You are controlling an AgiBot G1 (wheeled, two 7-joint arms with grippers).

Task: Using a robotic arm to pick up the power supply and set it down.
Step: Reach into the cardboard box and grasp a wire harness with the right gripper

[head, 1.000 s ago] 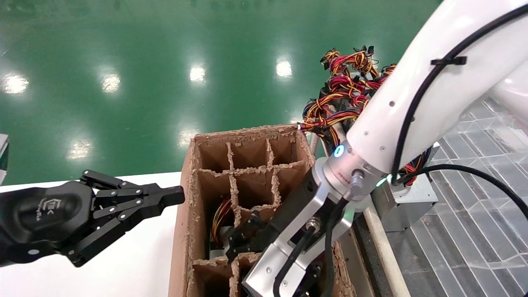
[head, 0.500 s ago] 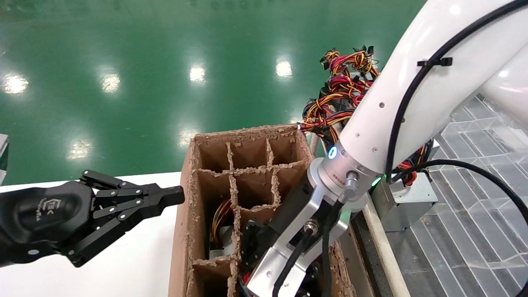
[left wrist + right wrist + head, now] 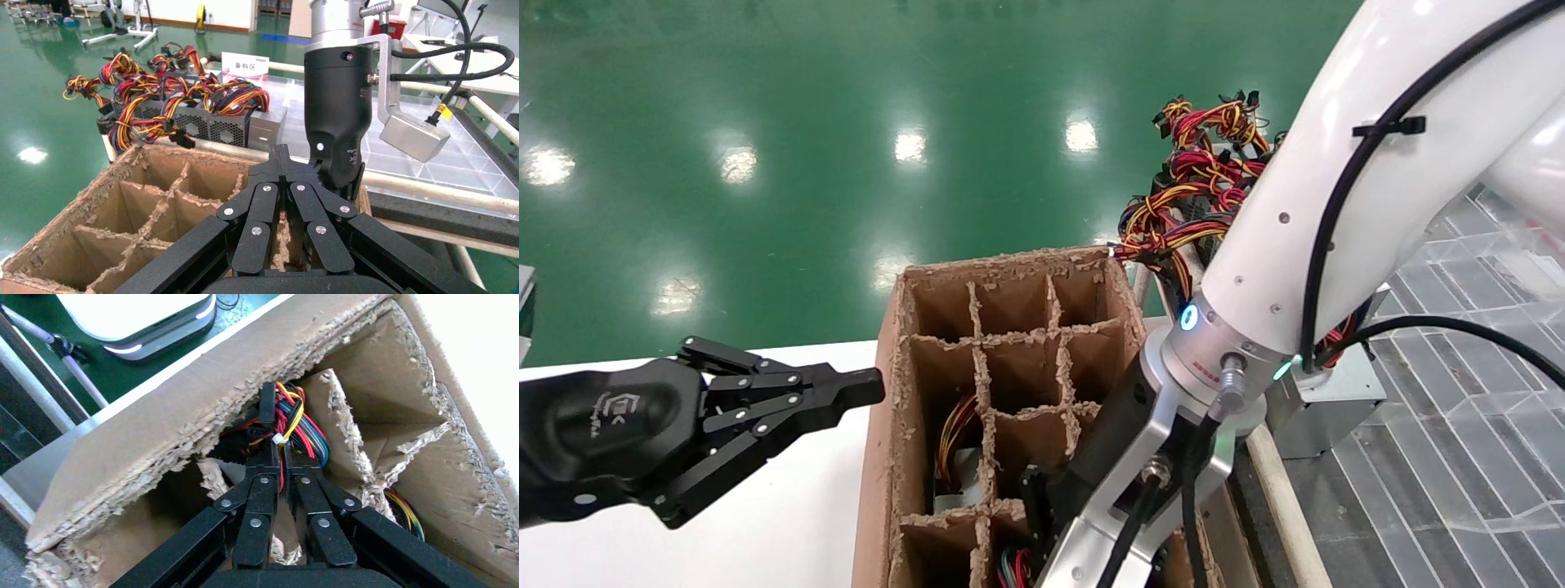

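A white table top (image 3: pixel 789 523) carries the brown cardboard box (image 3: pixel 883 457) with its divider cells. Beyond the right gripper (image 3: pixel 276 454), a clear gridded surface (image 3: pixel 1459 457) holds silver-grey power supplies (image 3: pixel 211 122) with tangled wires.

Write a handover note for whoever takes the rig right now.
Right end effector: down in a near cell of the cardboard box, fingers nearly shut around a wire bundle.
Left end effector: shut, idle over the white table beside the box.
Power supply in that cell: body hidden; nothing lifted yet.
More power supplies stacked behind the box.
Still to do: confirm grip, lift out, set down.
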